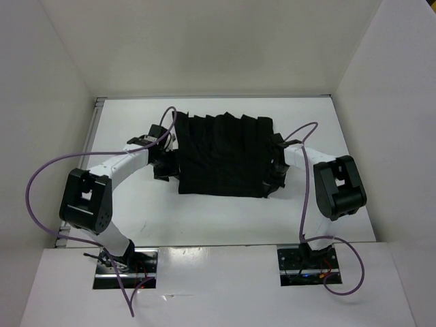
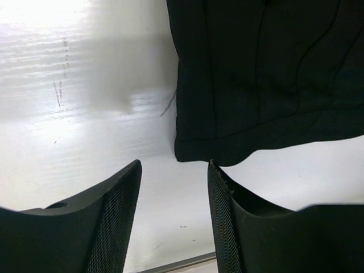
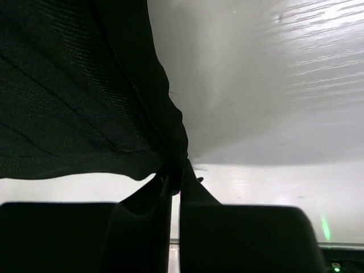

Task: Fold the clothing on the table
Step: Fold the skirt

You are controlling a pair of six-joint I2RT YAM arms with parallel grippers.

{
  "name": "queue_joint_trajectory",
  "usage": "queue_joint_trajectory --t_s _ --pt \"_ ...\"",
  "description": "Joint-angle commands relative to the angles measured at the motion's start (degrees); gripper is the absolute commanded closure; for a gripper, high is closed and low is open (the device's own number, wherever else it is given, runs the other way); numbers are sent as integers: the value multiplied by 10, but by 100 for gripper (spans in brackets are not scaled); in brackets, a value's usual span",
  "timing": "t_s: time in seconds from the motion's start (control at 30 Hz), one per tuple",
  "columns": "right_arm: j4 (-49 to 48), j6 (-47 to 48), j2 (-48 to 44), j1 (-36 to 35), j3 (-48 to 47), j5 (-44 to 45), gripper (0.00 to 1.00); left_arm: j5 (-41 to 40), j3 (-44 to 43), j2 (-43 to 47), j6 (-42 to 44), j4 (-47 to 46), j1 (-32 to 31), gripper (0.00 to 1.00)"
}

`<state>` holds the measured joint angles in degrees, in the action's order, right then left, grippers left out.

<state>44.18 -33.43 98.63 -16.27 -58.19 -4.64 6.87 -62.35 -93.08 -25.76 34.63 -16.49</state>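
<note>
**Status.** The clothing (image 1: 221,157) lies spread on the counter (image 1: 136,204), between the two claws.

- **Left claw** (image 2: 173,170): fingers apart, holding nothing. A hemmed corner of the clothing lies flat on the counter just ahead of its fingertips.
- **Right claw** (image 3: 175,183): clamped on the clothing edge nearest it. Bunched fabric is pinched between its fingers and appears raised off the counter.

**Progress (judgement).** One grip is made and the other is not. No completed fold can be confirmed, so the folding itself remains to be done.

**Limits of view.** From above, the black claws merge with the black fabric, so layers cannot be counted. The right wrist view cuts off most of the clothing.
</note>
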Motion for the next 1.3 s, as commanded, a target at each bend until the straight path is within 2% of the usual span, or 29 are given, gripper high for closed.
queue_joint_trajectory --t_s 0.0,0.13,0.17,0.2,0.3,0.37,0.43,0.47,0.5,0.53,0.6,0.73,1.27 --pt "3 -7 -12 -9 -28 54 100 31 5 30 -4 -17 15 42" --pt "-11 17 -23 -23 -65 -24 100 63 27 30 -23 -44 22 42" --pt "-20 24 -32 -23 -75 -97 100 70 27 30 -23 -44 28 42" --pt "-36 29 -41 -23 -90 -132 100 76 33 30 -28 -51 28 42" --pt "-51 29 -98 -12 -111 -216 100 82 33 30 -28 -51 33 42" --pt "-59 24 -139 2 -91 -232 100 82 33 30 -28 -51 33 42" --pt "-21 24 -145 23 -69 -192 100 82 38 30 -28 -57 33 42" --pt "2 32 -116 23 -49 -157 100 82 38 30 -28 -57 33 42" --pt "22 32 -98 23 -39 -84 100 82 38 25 -28 -57 33 42" --pt "39 32 -79 23 -28 -55 100 82 38 25 -28 -57 33 42" --pt "49 25 -44 23 -1 -13 100 82 38 19 -28 -57 33 41" --pt "49 8 -26 10 -23 32 100 82 43 14 -28 -62 33 40" --pt "56 3 -9 10 -30 41 100 117 44 -71 -28 -105 33 40"
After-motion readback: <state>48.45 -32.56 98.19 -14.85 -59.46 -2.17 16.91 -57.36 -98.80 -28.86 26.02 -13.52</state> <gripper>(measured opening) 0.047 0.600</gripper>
